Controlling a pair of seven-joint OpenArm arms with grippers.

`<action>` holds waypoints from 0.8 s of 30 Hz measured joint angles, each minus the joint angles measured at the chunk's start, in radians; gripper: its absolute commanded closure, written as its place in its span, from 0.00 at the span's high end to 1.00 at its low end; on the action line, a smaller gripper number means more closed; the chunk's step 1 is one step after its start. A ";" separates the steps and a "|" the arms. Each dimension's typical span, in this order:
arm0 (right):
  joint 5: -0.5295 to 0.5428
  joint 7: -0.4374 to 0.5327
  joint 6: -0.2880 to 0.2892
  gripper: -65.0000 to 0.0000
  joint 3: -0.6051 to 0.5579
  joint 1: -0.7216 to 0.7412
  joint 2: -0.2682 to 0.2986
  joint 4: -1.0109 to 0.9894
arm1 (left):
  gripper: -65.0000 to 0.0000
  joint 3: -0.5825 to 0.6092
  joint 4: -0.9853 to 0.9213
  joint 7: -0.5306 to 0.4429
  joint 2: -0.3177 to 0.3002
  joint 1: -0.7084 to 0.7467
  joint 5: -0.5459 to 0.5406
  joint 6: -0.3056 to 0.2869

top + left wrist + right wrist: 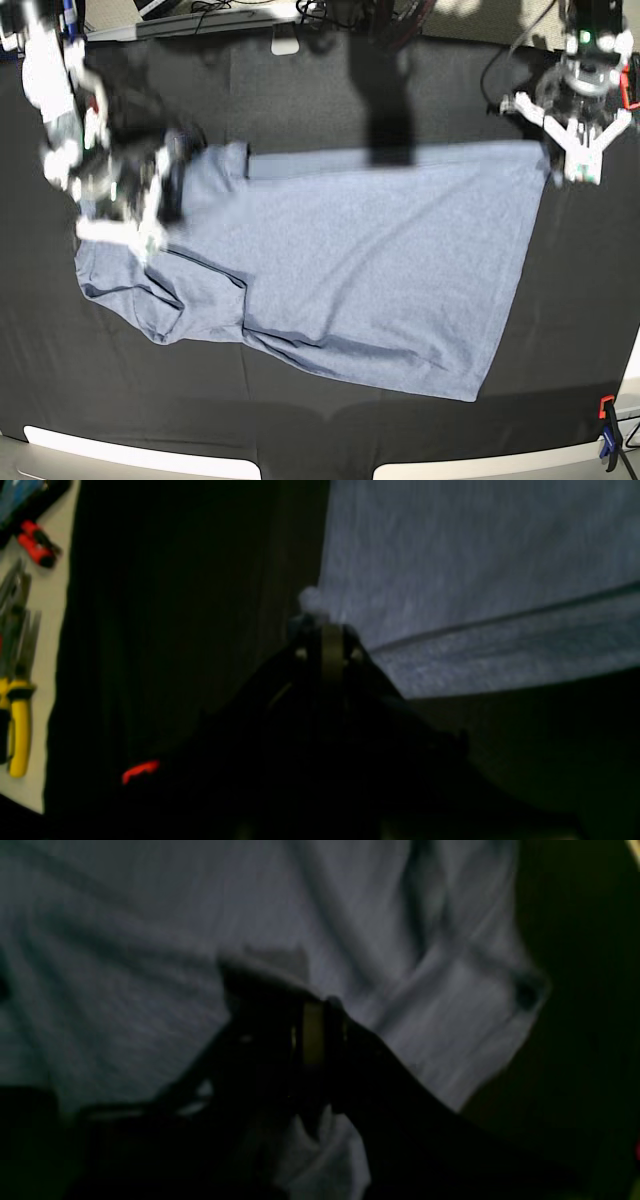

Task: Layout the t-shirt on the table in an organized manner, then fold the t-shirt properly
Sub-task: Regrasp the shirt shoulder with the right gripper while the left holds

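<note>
Fingers first: our left gripper (325,622) is clenched but empty, held above the table just beyond a corner of the t-shirt (380,270), at the far right of the table (300,90). Our right gripper (312,1005) is also clenched, bunched into the cloth at the shirt's left end near a sleeve; whether it truly grips fabric we judge likely, though the view is dark and blurred. The shirt lies spread across the middle of the black table, its right part flat, its left end and near-left sleeve crumpled and doubled under. We judge the layout part-done: the left side wants smoothing, and no proper fold is yet made. Pliers (17,700) lie off the cloth.
</note>
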 measured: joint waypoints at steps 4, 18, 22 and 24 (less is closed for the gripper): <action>0.013 0.013 -0.002 0.44 0.001 0.099 -0.054 -0.094 | 0.00 -0.001 0.000 -0.001 0.047 -0.089 -0.006 0.001; 0.144 -0.138 -0.007 0.46 0.065 -0.064 -0.082 0.178 | 0.00 -0.002 0.000 0.000 0.085 -0.145 -0.021 0.001; 0.154 -0.181 -0.040 0.46 0.159 -0.214 -0.128 0.242 | 0.00 -0.002 0.000 -0.001 0.085 -0.146 -0.020 0.001; 0.149 -0.176 -0.072 0.46 0.225 -0.285 -0.164 0.239 | 0.00 -0.002 0.000 0.000 0.085 -0.145 -0.020 0.001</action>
